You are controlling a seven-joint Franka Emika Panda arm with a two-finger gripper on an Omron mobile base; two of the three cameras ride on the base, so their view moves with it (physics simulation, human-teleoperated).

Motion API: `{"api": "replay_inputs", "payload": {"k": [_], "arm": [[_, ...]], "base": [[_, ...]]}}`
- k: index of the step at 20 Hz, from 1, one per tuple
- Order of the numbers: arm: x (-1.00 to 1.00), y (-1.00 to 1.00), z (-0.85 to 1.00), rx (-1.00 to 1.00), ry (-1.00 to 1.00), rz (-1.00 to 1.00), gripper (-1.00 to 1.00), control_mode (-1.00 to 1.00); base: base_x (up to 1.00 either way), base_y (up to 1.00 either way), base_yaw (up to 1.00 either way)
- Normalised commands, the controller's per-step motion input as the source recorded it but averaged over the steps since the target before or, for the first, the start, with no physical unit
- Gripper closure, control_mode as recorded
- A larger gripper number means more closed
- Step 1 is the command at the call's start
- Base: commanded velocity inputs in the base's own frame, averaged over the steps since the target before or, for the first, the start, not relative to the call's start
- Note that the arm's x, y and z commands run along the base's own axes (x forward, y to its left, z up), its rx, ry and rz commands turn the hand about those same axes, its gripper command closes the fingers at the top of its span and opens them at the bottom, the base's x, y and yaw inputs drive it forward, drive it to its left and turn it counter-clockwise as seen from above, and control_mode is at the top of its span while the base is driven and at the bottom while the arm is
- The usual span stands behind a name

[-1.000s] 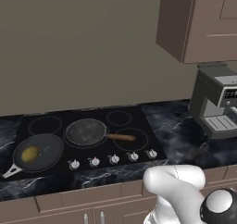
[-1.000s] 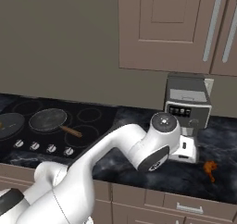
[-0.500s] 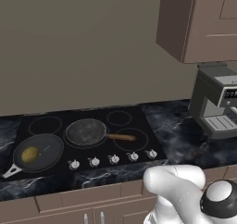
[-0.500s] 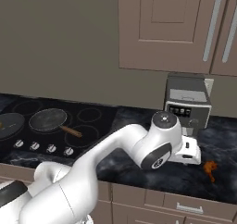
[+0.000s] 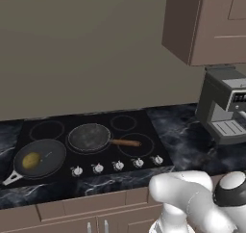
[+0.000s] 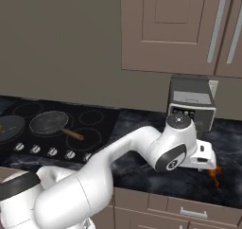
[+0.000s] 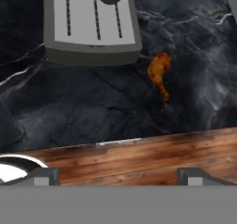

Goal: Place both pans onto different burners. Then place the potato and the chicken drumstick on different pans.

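My gripper [image 7: 118, 174] hangs wide apart and empty, short of the chicken drumstick [image 7: 159, 73]; closing off-centre could skid it against the coffee machine [image 7: 90, 26].

This was a home kitchen. A black glass cooktop [image 5: 91, 143] with ring burners [image 5: 136, 144] and a row of small silver knobs [image 5: 117, 165] was set into a dark marble table [image 5: 187, 135]. Two frying pans [image 5: 89, 136] stood on it. Brown wooden wall cupboards [image 6: 182, 29] with long metal handles hung above, and drawers [image 6: 189, 211] were under the table. A grey coffee machine [image 5: 226, 104] stood beside the cooktop, against a plain beige wall [image 5: 81, 49].
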Motion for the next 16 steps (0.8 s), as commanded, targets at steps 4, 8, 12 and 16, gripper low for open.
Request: {"api": "replay_inputs", "payload": {"k": [4,8,12,16], "arm": [[0.20,-0.31,-0.08,0.00,0.01,0.00,-1.00,-1.00],[0.27,-0.25,-0.17,0.00,0.00,0.00,-1.00,-1.00],[0.30,-0.23,-0.23,0.00,0.00,0.00,-1.00,-1.00],[0.24,-0.30,-0.24,0.01,0.00,0.00,-1.00,-1.00]], "base": [[0.00,0.00,0.00],[0.00,0.00,0.00],[0.00,0.00,0.00],[0.00,0.00,0.00]]}}
